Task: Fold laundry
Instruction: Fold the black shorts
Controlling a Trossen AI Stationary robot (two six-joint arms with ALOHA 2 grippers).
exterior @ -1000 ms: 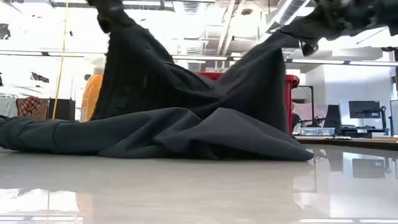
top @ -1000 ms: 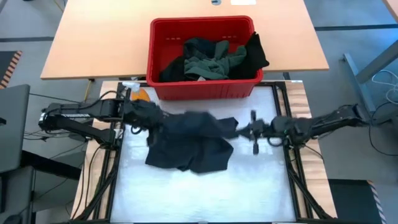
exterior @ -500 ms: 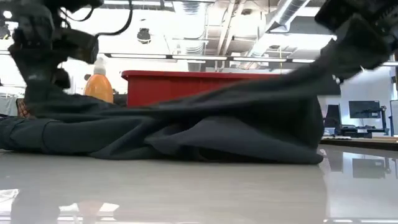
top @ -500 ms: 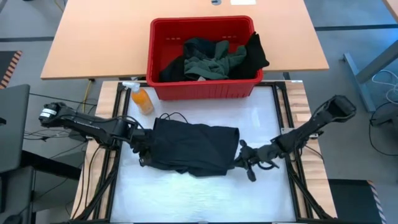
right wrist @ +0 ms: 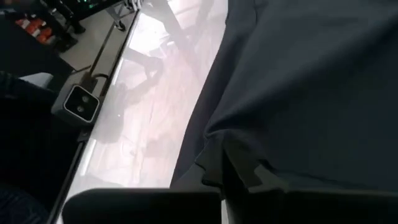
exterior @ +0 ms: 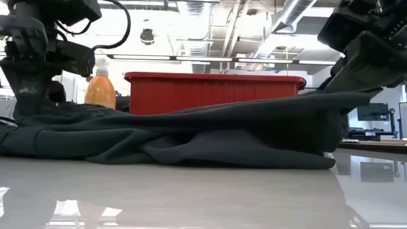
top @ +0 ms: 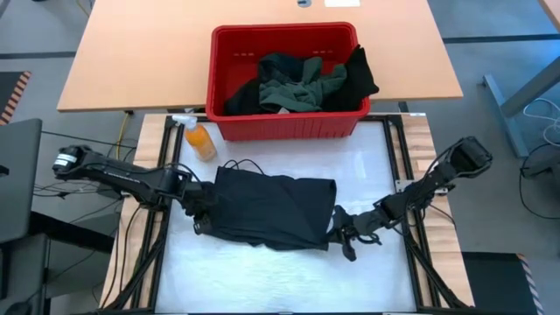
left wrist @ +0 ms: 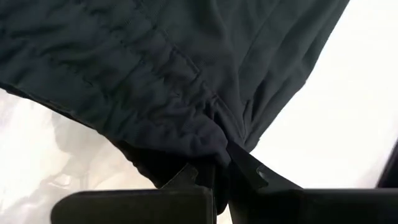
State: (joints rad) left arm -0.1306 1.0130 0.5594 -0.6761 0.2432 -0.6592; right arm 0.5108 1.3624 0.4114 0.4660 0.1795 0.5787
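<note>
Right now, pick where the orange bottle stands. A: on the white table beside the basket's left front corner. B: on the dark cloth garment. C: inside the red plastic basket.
A: the orange bottle stands on the table just outside the red plastic basket, apart from the dark cloth garment.

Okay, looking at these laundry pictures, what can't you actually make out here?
- What kind of garment the black cloth on the table is: folded over itself in every view.
- How many pieces lie in the red basket: heaped together in the high view, hidden by its wall in the low view.
- The orange bottle label: too small.
- The right hand fingertips: cloth covers them in the right wrist view.
- The left hand is pinching a cloth corner; what lies beneath is hidden.
</note>
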